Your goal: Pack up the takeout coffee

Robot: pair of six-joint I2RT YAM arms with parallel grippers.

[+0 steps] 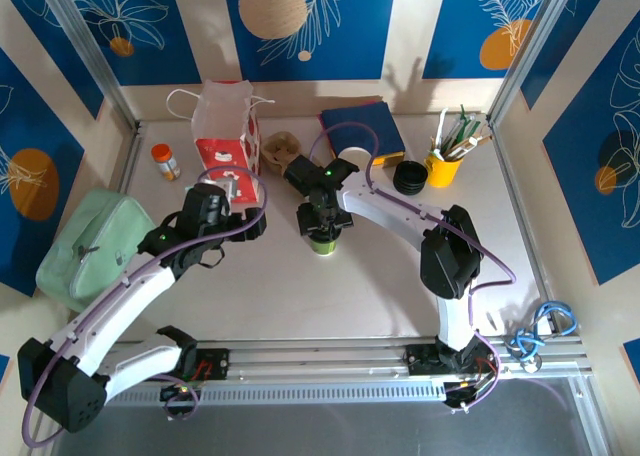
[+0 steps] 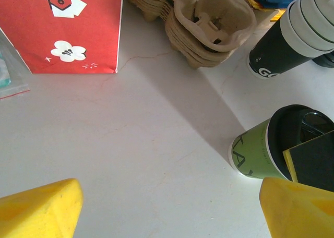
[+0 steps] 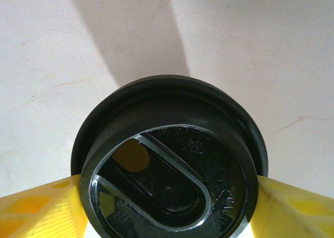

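The takeout coffee (image 1: 323,243) stands upright near the table centre: a green paper cup (image 2: 253,152) with the black lid (image 3: 172,165) seated on its rim. The right gripper (image 1: 322,221) points straight down over it. In the right wrist view its yellow fingers (image 3: 39,209) sit on opposite sides of the lid, touching its edge, so the gripper is closed on the lid.

The left gripper (image 1: 235,188) is just to the left of the cup and apart from it. Its yellow fingers (image 2: 42,206) are spread wide with bare table (image 2: 130,139) between them, and they hold nothing. From this gripper the cup lies ahead and to the right.

Beyond the cup:
- a brown moulded cardboard cup carrier (image 2: 203,24), empty side up;
- a red-and-white paper bag (image 1: 222,126) to its left;
- a stack of black lids (image 1: 410,178) and a yellow cup of utensils (image 1: 443,166) to the right.
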